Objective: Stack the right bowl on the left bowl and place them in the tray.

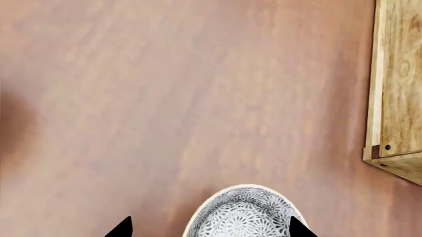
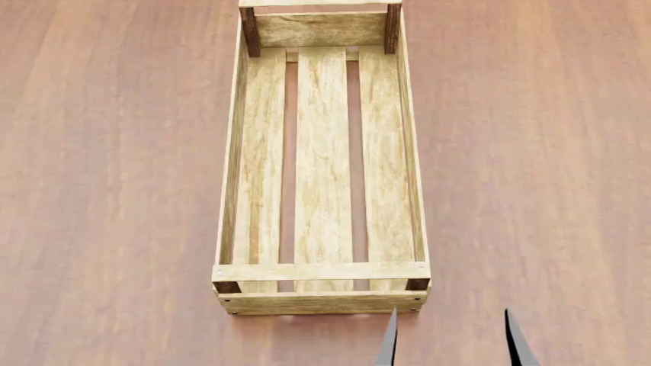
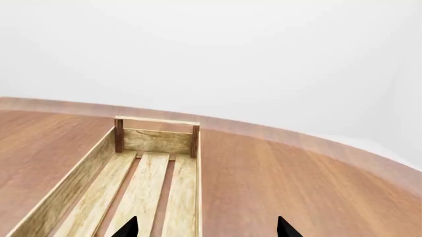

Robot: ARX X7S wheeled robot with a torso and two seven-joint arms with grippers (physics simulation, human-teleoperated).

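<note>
**Bowl sitting between the left gripper's fingertips, crate lying empty**

Nearest the left wrist camera, a bowl (image 1: 245, 213) is showing between the two dark fingertips of the left gripper (image 1: 211, 228). The fingertips are standing apart, one on each side of the bowl, and are not visibly touching it. Only part of the bowl is showing. It is round, with a pale cream rim and a dense grey-and-white floral pattern inside, and it appears to be resting on the reddish-brown wooden table (image 1: 165, 98). One corner of the tray (image 1: 396, 89) is lying near it.

In the head view, the tray (image 2: 322, 271) is sitting mid-table, running lengthwise away from the robot. It is a long light-wood crate with three floor slats, low sides and darker corner posts, and nothing is lying in it. The right gripper (image 2: 450, 339) is hovering just off the tray's near right corner, its fingertips apart and holding nothing.

No second bowl is showing in any view, so which bowl this one is cannot be told.

Likely risks: a pinch on the thin rim could be tipping the bowl or letting it slip, and a low carry could be catching the tray's side wall. With the right gripper so near that corner, the two arms could also be crowding each other.
</note>
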